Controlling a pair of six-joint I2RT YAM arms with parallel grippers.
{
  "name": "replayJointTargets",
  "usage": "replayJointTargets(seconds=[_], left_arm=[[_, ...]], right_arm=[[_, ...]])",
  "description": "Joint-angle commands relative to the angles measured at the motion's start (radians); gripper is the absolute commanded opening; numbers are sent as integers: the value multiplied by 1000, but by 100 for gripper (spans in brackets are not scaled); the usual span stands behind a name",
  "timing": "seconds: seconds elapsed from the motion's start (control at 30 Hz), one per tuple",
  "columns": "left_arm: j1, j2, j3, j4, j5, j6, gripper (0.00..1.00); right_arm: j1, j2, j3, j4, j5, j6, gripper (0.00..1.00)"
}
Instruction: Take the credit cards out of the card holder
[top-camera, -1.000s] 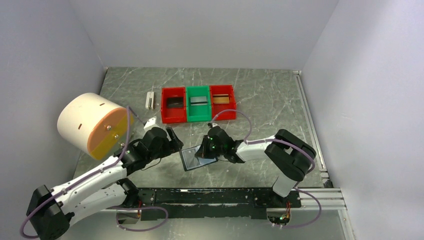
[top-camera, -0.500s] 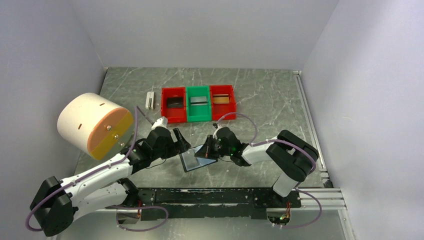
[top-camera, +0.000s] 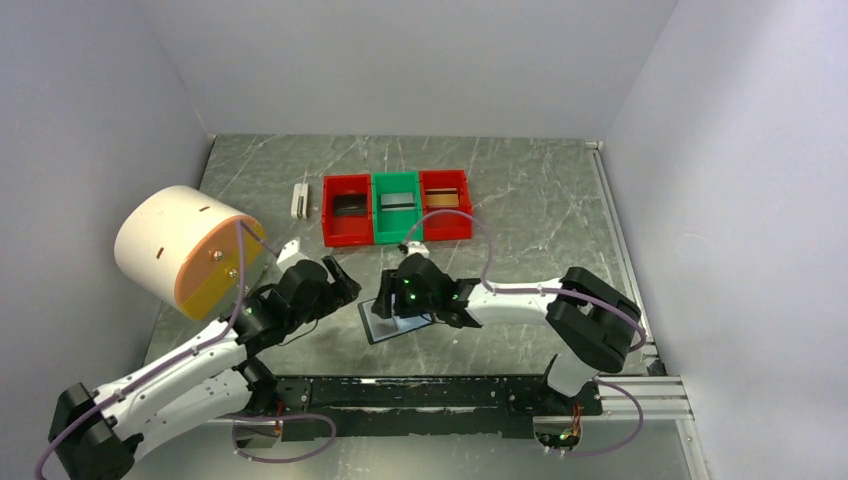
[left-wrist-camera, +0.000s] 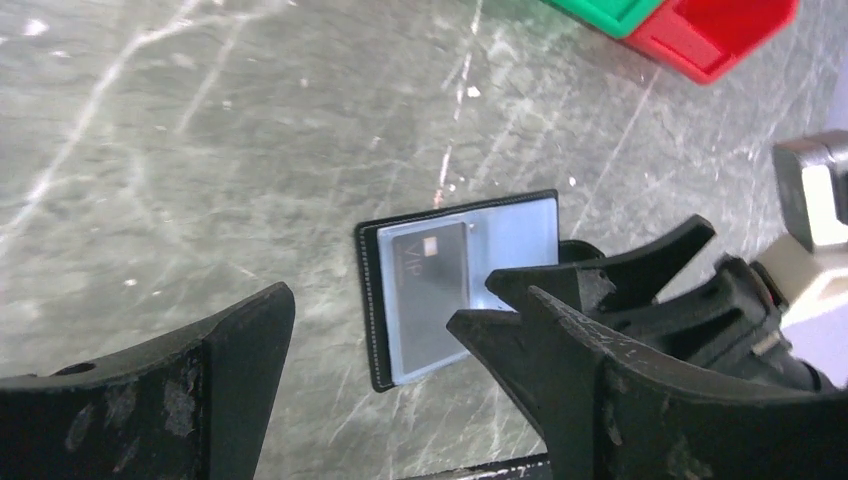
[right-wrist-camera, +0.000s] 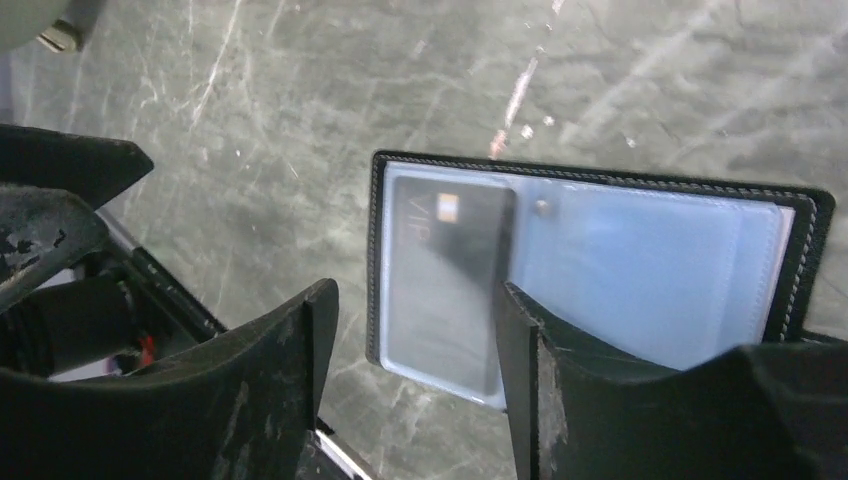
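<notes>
- Small black leather-look bifold card holder (top-camera: 385, 328) lies open flat on the grey marbled worktop (top-camera: 520, 190), near my bases, btw my two arms; glossy bluish-grey inner pockets face up
- One dark credit card (right-wrist-camera: 445, 275) w/ "VIP" print sits in one pocket under the clear sleeve, the pocket on the side toward my L arm; the other pocket shows plain bluish-grey
- R jaws: open, nothing gripped; they hang right over the holder
- One R finger (right-wrist-camera: 560, 400) is over the holder's middle by the card's edge, the other R finger (right-wrist-camera: 265, 400) is out past the holder's outer edge; can't tell if the tips touch it
- L jaws: wide open, nothing btw them; L fingers (left-wrist-camera: 225, 380) sit over bare worktop just beside the holder, apart from it
- In the L wrist view the R arm's black fingers (left-wrist-camera: 640, 275) overlap the holder's far end
- At the back of the worktop, 3 small plastic bins stand in a row, touching: left red bin (top-camera: 347, 236), green bin (top-camera: 397, 235), right red bin (top-camera: 447, 232)
- Each bin has a flat card in it: dark card (top-camera: 350, 204), grey card (top-camera: 397, 201), tan-orange card (top-camera: 441, 199)
- Small white clip-like block (top-camera: 299, 200) just L of the bins
- Big cream cylinder (top-camera: 185, 250) w/ an orange end face lies at the L side, beyond my L arm
</notes>
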Motion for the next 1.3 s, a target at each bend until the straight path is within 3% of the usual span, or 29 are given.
replayJointTargets(seconds=[0.0, 0.23, 0.57, 0.7, 0.87, 1.03, 1.27], left_arm=[[-1, -74, 55, -188, -163, -70, 89], [-1, -164, 83, -308, -258, -116, 88], [-1, -214, 84, -349, -275, -125, 88], [-1, -215, 87, -349, -277, -118, 88], [-1, -198, 82, -325, -260, -99, 88], [-1, -163, 73, -261, -214, -54, 88], [-1, -93, 44, -115, -103, 10, 88]], right_arm=[[76, 46, 115, -226, 221, -98, 65], [159, 141, 252, -402, 395, -147, 73], [208, 264, 383, -501, 453, -162, 73], [213, 293, 406, -546, 481, -137, 70], [211, 293, 409, -567, 506, -99, 58], [174, 227, 338, -439, 382, -93, 44], [54, 119, 153, -177, 88, -30, 43]])
